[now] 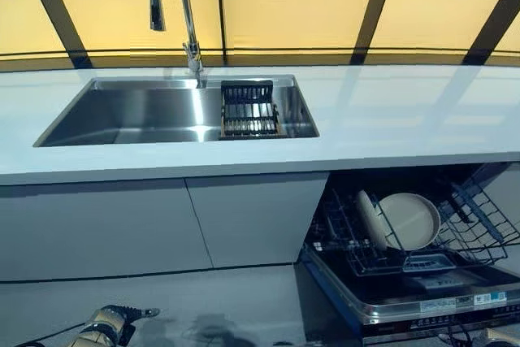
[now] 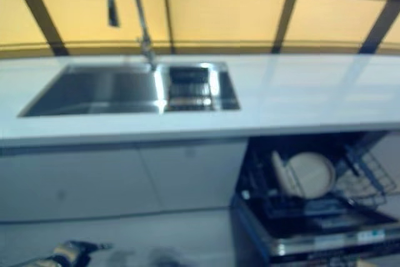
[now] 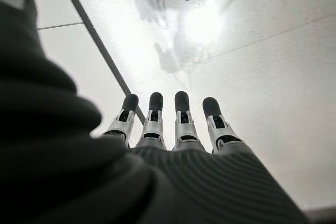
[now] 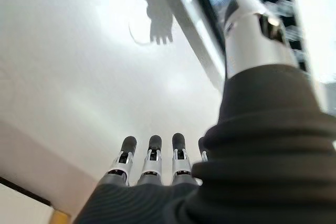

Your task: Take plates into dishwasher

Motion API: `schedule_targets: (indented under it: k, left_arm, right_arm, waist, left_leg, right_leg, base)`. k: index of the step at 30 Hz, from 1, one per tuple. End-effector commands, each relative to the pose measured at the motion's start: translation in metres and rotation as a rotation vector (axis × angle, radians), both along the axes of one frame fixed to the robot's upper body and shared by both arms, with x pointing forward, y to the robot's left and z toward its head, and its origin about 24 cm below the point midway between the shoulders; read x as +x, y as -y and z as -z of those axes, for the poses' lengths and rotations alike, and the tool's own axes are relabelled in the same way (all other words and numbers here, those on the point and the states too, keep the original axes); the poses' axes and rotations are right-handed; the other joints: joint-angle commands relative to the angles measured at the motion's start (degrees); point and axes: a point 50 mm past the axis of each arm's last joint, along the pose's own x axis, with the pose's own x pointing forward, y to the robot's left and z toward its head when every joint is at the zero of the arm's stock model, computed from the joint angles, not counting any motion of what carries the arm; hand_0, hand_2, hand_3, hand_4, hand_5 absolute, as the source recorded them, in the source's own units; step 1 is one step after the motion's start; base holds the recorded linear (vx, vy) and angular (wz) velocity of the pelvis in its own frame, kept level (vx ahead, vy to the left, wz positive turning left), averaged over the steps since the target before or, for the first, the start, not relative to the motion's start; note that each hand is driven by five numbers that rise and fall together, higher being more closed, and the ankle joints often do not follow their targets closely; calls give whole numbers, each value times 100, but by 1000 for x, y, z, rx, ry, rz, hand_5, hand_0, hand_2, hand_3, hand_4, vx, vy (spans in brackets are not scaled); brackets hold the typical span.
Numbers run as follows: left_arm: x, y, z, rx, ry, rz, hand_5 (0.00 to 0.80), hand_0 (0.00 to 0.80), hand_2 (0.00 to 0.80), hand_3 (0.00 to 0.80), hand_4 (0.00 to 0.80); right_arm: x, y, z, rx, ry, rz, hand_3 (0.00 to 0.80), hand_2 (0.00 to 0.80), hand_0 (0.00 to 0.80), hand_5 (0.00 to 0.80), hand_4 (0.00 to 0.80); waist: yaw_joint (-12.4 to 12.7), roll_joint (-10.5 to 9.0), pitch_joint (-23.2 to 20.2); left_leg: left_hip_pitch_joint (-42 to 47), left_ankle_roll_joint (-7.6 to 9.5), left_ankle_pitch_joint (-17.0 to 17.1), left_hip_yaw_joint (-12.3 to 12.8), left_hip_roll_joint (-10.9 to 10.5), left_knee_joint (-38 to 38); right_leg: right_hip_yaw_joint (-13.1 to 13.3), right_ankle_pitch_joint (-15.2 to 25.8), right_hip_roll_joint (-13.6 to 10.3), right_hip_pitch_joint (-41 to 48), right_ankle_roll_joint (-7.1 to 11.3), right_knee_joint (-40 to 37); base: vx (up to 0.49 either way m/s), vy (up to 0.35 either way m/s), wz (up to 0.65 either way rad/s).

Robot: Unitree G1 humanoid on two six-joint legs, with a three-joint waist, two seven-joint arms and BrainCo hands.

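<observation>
Your two cream plates stood on edge in the lower rack of the open dishwasher, under the white bench and to the right of the steel sink, which held a dark drainer basket below the tall faucet. Your left robot hand hung low by the grey floor at the lower left, fingers straight and empty. Your right robot hand hung the same way beside the dishwasher's door, fingers extended and holding nothing.
</observation>
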Motion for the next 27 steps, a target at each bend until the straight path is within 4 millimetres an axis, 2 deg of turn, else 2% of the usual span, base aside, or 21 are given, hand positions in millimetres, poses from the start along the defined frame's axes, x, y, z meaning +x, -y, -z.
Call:
schedule_targets:
  k: [1, 4, 5, 6, 7, 8, 10, 11, 12, 13, 14, 15, 17, 20, 23, 27]
  left_arm:
    - [-14, -20, -7, 87, -24, -96, 0, 0, 0, 0, 0]
    - [-12, -14, -3, 65, 4, -84, 0, 0, 0, 0, 0]
    - [-5, -12, -4, 54, 28, -67, 0, 0, 0, 0, 0]
    - [0, -9, -4, 44, 52, -55, 0, 0, 0, 0, 0]
    - [2, -9, -4, 41, 59, -56, 0, 0, 0, 0, 0]
    - [5, -7, -4, 32, 76, -59, 0, 0, 0, 0, 0]
    - [9, -2, -3, 5, 82, -56, 0, 0, 0, 0, 0]
    - [11, 3, -1, -18, 80, -47, 0, 0, 0, 0, 0]
    - [14, 4, -2, -28, 83, -49, 0, 0, 0, 0, 0]
    - [22, 6, -4, -34, 98, -41, 0, 0, 0, 0, 0]
    - [29, 9, -6, -33, 109, -28, 0, 0, 0, 0, 0]
    - [40, 14, -8, -35, 120, -10, 0, 0, 0, 0, 0]
    - [38, 18, -5, -42, 113, -3, 0, 0, 0, 0, 0]
    - [17, 17, 3, -50, 69, -18, 0, 0, 0, 0, 0]
    - [5, 15, 7, -59, 56, -16, 0, 0, 0, 0, 0]
    - [8, 17, 7, -82, 96, 39, 0, 0, 0, 0, 0]
  right_arm:
    - [-4, -18, 10, 45, -61, 15, 0, 0, 0, 0, 0]
    - [-13, -17, 11, 36, -95, 40, 0, 0, 0, 0, 0]
    - [-17, -14, 9, 25, -99, 62, 0, 0, 0, 0, 0]
    - [-21, -9, 7, 13, -105, 80, 0, 0, 0, 0, 0]
    - [-22, -8, 6, 12, -104, 82, 0, 0, 0, 0, 0]
    - [-24, -5, 4, 12, -105, 88, 0, 0, 0, 0, 0]
    - [-26, -3, 3, 4, -108, 77, 0, 0, 0, 0, 0]
    - [-28, -3, 4, -14, -119, 44, 0, 0, 0, 0, 0]
    - [-26, -4, 5, -25, -110, 31, 0, 0, 0, 0, 0]
    - [-22, -6, 7, -44, -92, 22, 0, 0, 0, 0, 0]
    - [-20, -7, 8, -51, -75, 21, 0, 0, 0, 0, 0]
    - [-14, -13, 11, -48, -34, 33, 0, 0, 0, 0, 0]
    - [-10, -19, 15, -43, -23, 33, 0, 0, 0, 0, 0]
    - [-8, -30, 21, -31, -31, 17, 0, 0, 0, 0, 0]
    - [-10, -32, 23, -33, -37, 0, 0, 0, 0, 0, 0]
    - [-18, -38, 27, -28, -72, -29, 0, 0, 0, 0, 0]
  waist:
    - [-98, -151, 209]
    - [-229, -212, 349]
    - [-319, -296, 348]
    - [-400, -386, 315]
    - [-431, -405, 301]
    - [-504, -433, 261]
    - [-683, -378, 168]
    - [-875, -236, 94]
    - [-963, -128, 96]
    - [-1048, -42, 134]
    - [-1091, -8, 230]
    - [-1113, -5, 357]
    - [-1080, -16, 423]
    - [-976, -16, 418]
    - [-953, -39, 395]
    - [-987, -99, 365]
  left_leg:
    - [-938, -31, 1424, 320, 216, -817]
    - [-748, 67, 1177, 520, 102, -390]
    - [-644, 183, 818, 569, 15, 447]
    - [-478, 324, 435, 529, -139, 1066]
    - [-417, 358, 321, 473, -209, 1230]
    - [-263, 406, 125, 333, -378, 1545]
    - [54, 413, -59, 177, -572, 1811]
    - [491, 483, -294, 54, -696, 1360]
    - [742, 585, -586, 0, -806, 752]
    - [835, 660, -716, -108, -929, 2]
    - [871, 709, -774, -233, -1041, -238]
    - [765, 748, -698, -488, -1192, -449]
    - [732, 751, -685, -717, -1316, -514]
    - [677, 857, -663, -696, -1436, -624]
    - [703, 932, -656, -648, -1537, -699]
    - [817, 987, -698, -561, -1619, -728]
  right_leg:
    - [16, -424, 190, 1271, -43, -503]
    - [-158, -236, 124, 1090, -94, -520]
    - [-259, -86, 72, 917, -194, -549]
    - [-298, 66, -11, 756, -244, -583]
    - [-277, 109, -19, 693, -252, -587]
    - [-200, 193, -21, 530, -271, -577]
    - [-87, 230, 81, 214, -325, -431]
    - [-58, 181, 200, -181, -334, -136]
    - [-121, 86, 229, -543, -286, 296]
    - [-236, 103, 229, -965, -228, 561]
    - [-303, 285, 201, -1291, -145, 834]
    - [-268, 457, 161, -1560, -34, 1009]
    - [-229, 538, 130, -1537, 34, 787]
    - [-219, 643, 149, -1269, 94, 227]
    - [-165, 769, 128, -1181, 162, -22]
    - [-57, 1045, 24, -1115, 304, -321]
  base:
    - [-309, -183, 4]
    - [-371, -79, 13]
    - [-478, -98, 21]
    - [-416, -86, 23]
    - [-339, -35, 43]
    - [-247, -1, 53]
    - [-331, 92, 20]
    - [-389, 243, 2]
    - [-424, 304, 20]
    - [-389, 216, 25]
    - [-496, 157, 45]
    - [-430, 85, 67]
    - [-312, 52, 41]
    - [-226, 43, -15]
    - [-123, 57, -12]
    - [-92, 86, -3]
